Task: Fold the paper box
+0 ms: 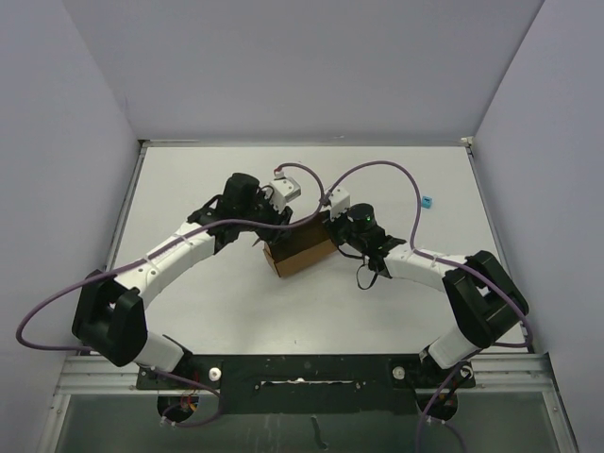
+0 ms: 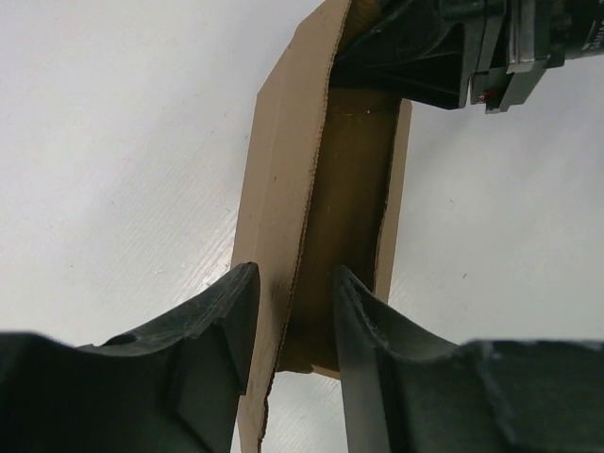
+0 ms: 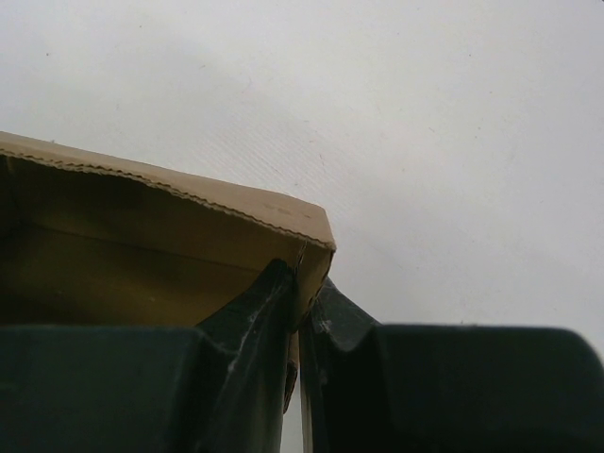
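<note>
The brown paper box [image 1: 302,255] sits at mid-table, partly formed, with its top open. My left gripper [image 1: 268,240] is at the box's left end. In the left wrist view its jaws straddle a side wall of the box [image 2: 283,189]: one finger [image 2: 231,311] lies against the outside, and the other stands inside with a gap to the wall. My right gripper [image 1: 336,236] is at the right end. In the right wrist view it [image 3: 304,276] is pinched shut on the corner wall of the box [image 3: 142,245]. It also shows in the left wrist view as the right gripper [image 2: 453,47].
A tiny blue cube [image 1: 427,201] lies on the white table beyond the right arm. Purple cables loop over both arms near the box. Grey walls enclose the table on three sides.
</note>
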Available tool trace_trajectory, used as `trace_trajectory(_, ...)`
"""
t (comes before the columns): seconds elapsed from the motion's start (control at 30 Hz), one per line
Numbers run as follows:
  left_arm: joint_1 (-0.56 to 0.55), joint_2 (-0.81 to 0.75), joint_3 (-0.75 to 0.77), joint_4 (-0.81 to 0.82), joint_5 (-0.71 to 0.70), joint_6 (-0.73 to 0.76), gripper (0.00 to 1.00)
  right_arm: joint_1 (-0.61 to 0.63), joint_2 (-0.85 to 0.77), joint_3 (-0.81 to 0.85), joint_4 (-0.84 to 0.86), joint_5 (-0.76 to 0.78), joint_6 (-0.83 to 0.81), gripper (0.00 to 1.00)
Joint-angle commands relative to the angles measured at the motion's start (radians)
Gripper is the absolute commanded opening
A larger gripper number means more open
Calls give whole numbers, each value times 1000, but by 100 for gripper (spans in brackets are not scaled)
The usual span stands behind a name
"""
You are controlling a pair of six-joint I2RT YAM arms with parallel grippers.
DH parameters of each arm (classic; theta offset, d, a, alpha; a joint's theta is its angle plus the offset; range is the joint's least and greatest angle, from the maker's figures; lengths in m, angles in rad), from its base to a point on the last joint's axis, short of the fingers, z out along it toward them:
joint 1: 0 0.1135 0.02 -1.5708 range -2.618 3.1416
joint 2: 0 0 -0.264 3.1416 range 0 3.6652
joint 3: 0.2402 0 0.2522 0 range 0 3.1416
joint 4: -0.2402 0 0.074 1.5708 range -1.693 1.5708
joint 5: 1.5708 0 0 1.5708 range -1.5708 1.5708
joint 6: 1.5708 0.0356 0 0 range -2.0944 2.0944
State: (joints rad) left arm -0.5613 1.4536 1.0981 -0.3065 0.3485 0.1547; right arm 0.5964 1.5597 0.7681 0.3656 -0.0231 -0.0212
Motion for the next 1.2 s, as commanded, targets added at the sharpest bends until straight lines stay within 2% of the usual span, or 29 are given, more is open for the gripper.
trace_trajectory(0.0,-6,24,63,8,-26,21,29,-2,-39,-9,35,-14,-2,10)
trace_trajectory(0.07,-7,28,64,9,-22,18,18,-2,-40,-9,35,-18,-3,10)
trace_trajectory(0.23,-8,35,61,10,-22,17,0,-2,-41,-8,21,-40,-7,10)
trace_trajectory(0.37,-8,27,37,37,-20,4,0,-4,-57,-12,3,-65,-27,15)
trace_trajectory(0.57,-24,35,11,51,-24,-11,0,-29,-106,-12,-60,-144,-79,33)
trace_trajectory(0.7,-30,42,6,53,-30,-28,0,-58,-135,-14,-114,-201,-116,41)
trace_trajectory(0.87,-36,42,9,47,-31,-43,0,-113,-176,0,-228,-298,-182,41)
trace_trajectory(0.97,-41,46,13,41,-29,-55,0,-181,-211,9,-333,-426,-246,41)
trace_trajectory(1.17,-51,54,19,24,4,-101,0,-324,-269,56,-585,-836,-481,40)
